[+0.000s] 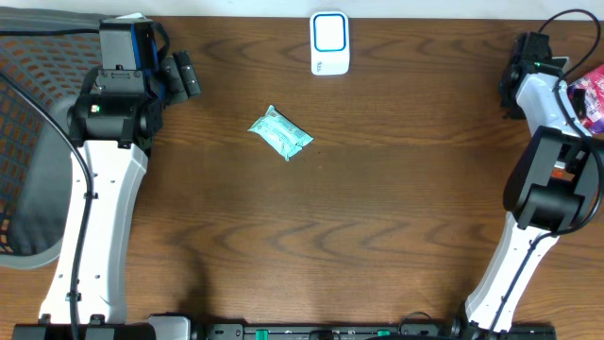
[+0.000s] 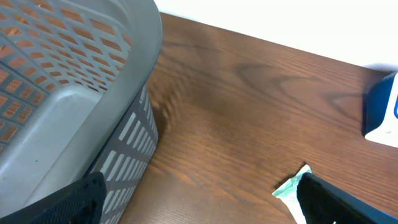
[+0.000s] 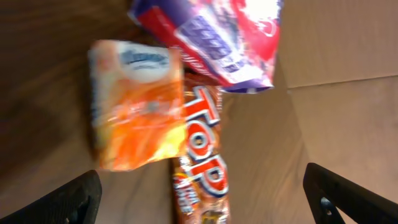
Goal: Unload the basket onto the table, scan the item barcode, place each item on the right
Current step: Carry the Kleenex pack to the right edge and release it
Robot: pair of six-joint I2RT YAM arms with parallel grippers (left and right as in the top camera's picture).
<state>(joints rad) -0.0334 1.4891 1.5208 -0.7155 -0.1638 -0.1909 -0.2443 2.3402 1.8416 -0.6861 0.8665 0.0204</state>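
Lying near the middle of the table (image 1: 396,217), a little toward the far edge, the green packet (image 1: 280,133) is gripped by nothing; the left claw (image 2: 199,202) and the right claw (image 3: 202,199) are both opened wide.

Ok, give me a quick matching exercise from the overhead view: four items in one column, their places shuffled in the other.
Items:
1. mint-green crinkled packet
2. white box-shaped scanner with a blue ring
3. grey plastic mesh basket
4. purple-and-pink snack bag

Places in the overhead view:
a. top edge, middle
b. left edge
c. centre
d. right edge

Pairs: 1-c, 2-a, 3-b, 4-d.
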